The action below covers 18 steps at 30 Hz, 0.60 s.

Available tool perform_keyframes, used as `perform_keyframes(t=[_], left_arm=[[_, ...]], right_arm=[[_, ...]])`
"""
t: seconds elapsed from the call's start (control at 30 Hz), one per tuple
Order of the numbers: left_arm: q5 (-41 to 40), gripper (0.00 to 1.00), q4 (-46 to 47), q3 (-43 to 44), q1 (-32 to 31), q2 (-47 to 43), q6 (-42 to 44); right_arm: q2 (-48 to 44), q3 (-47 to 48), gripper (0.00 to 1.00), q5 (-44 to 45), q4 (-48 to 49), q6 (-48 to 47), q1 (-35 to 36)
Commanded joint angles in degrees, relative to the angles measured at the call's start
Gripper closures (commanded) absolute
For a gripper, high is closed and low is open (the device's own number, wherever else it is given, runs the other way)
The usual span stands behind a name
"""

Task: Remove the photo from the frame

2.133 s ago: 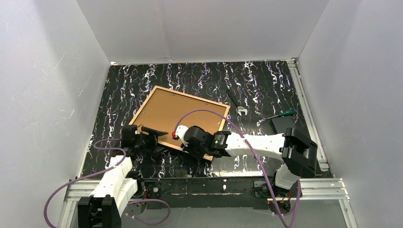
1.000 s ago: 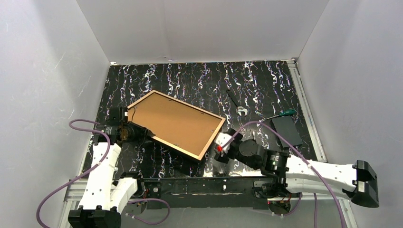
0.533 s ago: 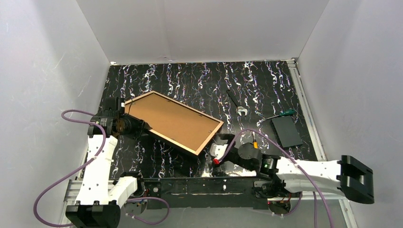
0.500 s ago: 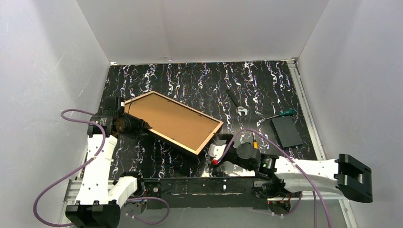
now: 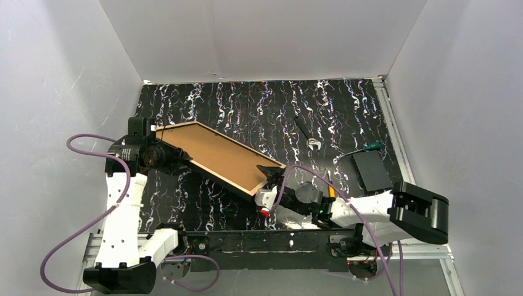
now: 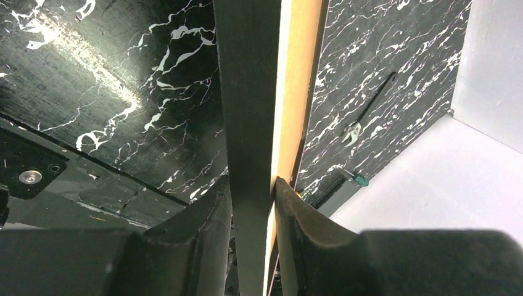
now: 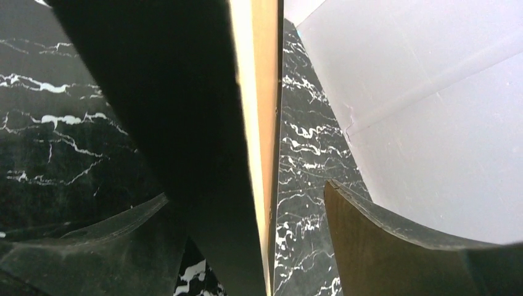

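Note:
The frame (image 5: 247, 183) is off flat, its left end raised, with the brown back of the photo (image 5: 216, 151) facing up; the printed side is hidden. My left gripper (image 5: 177, 161) is shut on the frame's near long edge. In the left wrist view both fingers (image 6: 210, 216) press the dark frame edge (image 6: 247, 92), with the brown backing (image 6: 299, 74) beside it. My right gripper (image 5: 271, 174) stands open at the frame's near right corner. In the right wrist view the frame edge (image 7: 185, 111) and backing (image 7: 266, 92) run between the spread fingers (image 7: 395, 246), apart from the right one.
A small black flat box (image 5: 372, 171), a green-handled screwdriver (image 5: 365, 148) and a wrench (image 5: 306, 132) lie on the marbled black table (image 5: 259, 105) at the right. White walls close in on three sides.
My left arm has lifted the frame's left end and drawn it back to the left. My right arm has swung in leftward until its open jaws straddle the frame's right corner.

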Motion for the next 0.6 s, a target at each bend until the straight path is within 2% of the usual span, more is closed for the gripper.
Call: perform_keyframes(t=[0.0, 0.23, 0.3, 0.37, 0.43, 0.57], left_arm=[[0.2, 1.00, -3.8, 3.3, 0.2, 0.1, 1.1], [-0.5, 1.00, -4.1, 5.2, 0.2, 0.8, 1.3], [-0.9, 1.00, -4.2, 5.7, 0.2, 0.9, 1.4], [-1.2, 1.00, -4.2, 6.4, 0.2, 1.0, 1.6], [-1.3, 0.99, -4.2, 6.8, 0.2, 1.2, 1.7], [-1.4, 0.78, -3.2, 7.8, 0.2, 1.4, 2.5]], right_arm=[[2.2, 3.5, 0.19, -1.7, 11.6, -0.9, -0.1], [5.7, 6.0, 0.29, -2.6, 13.5, 1.2, -0.2], [6.2, 6.5, 0.38, -2.3, 13.3, 2.0, -0.2], [6.3, 6.8, 0.52, -1.9, 13.5, 3.3, -0.2], [6.4, 6.8, 0.59, -1.4, 13.8, 4.2, -0.2], [6.3, 6.8, 0.69, -0.7, 13.9, 5.6, -0.3]])
